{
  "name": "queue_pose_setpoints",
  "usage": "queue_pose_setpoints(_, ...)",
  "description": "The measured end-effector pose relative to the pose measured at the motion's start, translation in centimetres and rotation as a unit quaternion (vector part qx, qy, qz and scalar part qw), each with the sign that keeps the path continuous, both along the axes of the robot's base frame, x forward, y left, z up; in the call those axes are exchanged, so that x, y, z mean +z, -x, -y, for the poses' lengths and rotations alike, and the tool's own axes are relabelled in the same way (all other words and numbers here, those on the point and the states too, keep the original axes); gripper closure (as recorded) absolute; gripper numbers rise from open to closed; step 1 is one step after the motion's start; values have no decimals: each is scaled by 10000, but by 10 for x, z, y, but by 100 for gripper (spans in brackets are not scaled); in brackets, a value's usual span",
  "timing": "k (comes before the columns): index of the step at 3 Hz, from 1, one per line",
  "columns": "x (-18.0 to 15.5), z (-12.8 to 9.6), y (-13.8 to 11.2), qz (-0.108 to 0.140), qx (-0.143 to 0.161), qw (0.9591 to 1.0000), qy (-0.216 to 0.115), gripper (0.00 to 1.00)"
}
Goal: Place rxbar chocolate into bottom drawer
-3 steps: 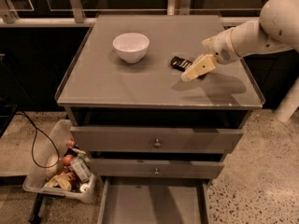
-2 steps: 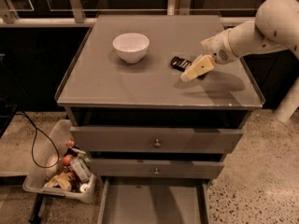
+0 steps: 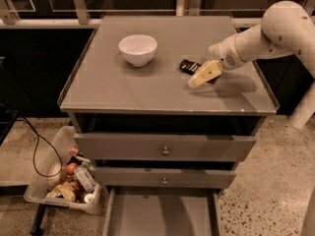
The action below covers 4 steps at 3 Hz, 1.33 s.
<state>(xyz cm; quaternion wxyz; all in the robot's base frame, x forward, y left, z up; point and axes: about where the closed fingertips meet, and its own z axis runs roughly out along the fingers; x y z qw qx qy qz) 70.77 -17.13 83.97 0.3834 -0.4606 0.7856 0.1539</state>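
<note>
Arm's white rounded elbow (image 3: 285,21) has shifted a bit to the left vs. 1 s ago, while the cream-coloured gripper (image 3: 203,74) and the bar sit approx. where they were. Task item: small flat rxbar chocolate (image 3: 188,66) in a glossy black wrapper w/ faint pale marks, lying flat on the gray cabinet top (image 3: 123,87), right of centre, well apart from the round white bowl (image 3: 138,49) on its left. Gripper is low over the top at the bar's right end, covering that end; it's open, not clamped on the bar. Containers: bowl stands upright, only its plain white inside showing. Wide shallow gray bottom drawer (image 3: 162,213) is pulled out at the cabinet's foot, flat gray floor and thin side walls showing, bar not in it. Above it, 2 gray upper drawers, each w/ a small round knob: the top one (image 3: 123,147) and the middle one (image 3: 128,177), both slightly proud of the cabinet front. On the speckled floor to the left, a clear plastic bin (image 3: 37,191) holds a jumble of packets, a can-like item and a reddish round thing; a black cable (image 3: 37,146) loops beside and over it. Bar orientation: long axis runs roughly left-right across the top, tilted a little toward the front edge on the right, left end free and pointing toward the bowl side, right end under the gripper.
</note>
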Motion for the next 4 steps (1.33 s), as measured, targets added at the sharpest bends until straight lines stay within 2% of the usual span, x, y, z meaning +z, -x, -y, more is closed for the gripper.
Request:
queue_pose_setpoints(1, -6, -1, -2, -53, -16, 10000, -19, 0)
queue_pose_setpoints(2, -6, -1, -2, -53, -16, 10000, -19, 19)
queue_pose_setpoints(4, -6, -1, -2, -54, -15, 10000, -19, 66)
